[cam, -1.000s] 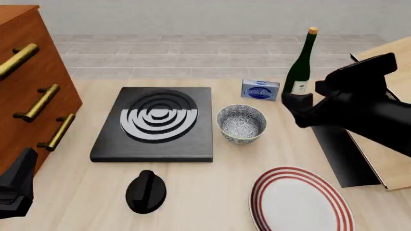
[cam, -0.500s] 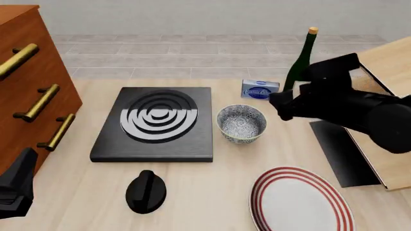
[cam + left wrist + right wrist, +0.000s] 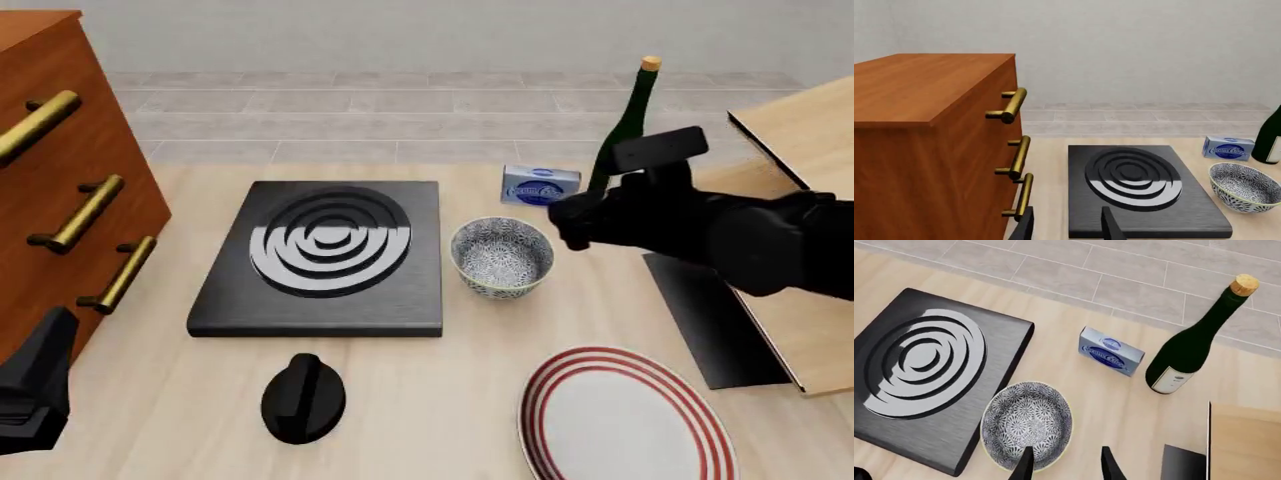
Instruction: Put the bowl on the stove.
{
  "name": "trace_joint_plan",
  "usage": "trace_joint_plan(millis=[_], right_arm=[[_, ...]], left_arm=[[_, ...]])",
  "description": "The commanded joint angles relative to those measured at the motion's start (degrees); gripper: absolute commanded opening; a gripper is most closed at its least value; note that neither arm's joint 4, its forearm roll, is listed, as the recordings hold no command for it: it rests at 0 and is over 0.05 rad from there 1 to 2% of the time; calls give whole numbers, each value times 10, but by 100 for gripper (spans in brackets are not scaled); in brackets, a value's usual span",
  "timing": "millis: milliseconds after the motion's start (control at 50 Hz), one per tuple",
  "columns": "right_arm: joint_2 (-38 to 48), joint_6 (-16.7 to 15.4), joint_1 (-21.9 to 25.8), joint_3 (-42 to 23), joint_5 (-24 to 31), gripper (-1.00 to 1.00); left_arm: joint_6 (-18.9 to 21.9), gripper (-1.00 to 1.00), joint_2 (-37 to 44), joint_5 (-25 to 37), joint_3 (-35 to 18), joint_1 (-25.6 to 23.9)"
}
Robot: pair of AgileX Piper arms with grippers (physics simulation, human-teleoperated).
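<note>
Even, diffuse, bright illumination in all three views, with no evident single source. Shadows are faint and soft: a dim contact shadow under the bowl [image 3: 502, 257] and along the near edge of the stove [image 3: 320, 258] on the worktop [image 3: 441, 400]. Stove rings show a mild pale sheen. Rendering is sharp throughout; no blur, glare or edge distortion.

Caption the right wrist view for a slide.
Open right gripper poised above the speckled bowl beside the stove.

Black right gripper [image 3: 566, 222] moving leftward from frame's right edge, closing on speckled blue-grey bowl [image 3: 502, 257].
</note>
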Motion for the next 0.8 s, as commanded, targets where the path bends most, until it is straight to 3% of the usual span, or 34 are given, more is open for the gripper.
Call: trace_joint_plan(millis=[20, 800], right_arm=[[49, 5, -5, -16, -19, 100], [173, 42, -4, -44, -83, 100]], left_arm=[[0, 100, 0, 0, 0, 0], [0, 100, 0, 0, 0, 0]])
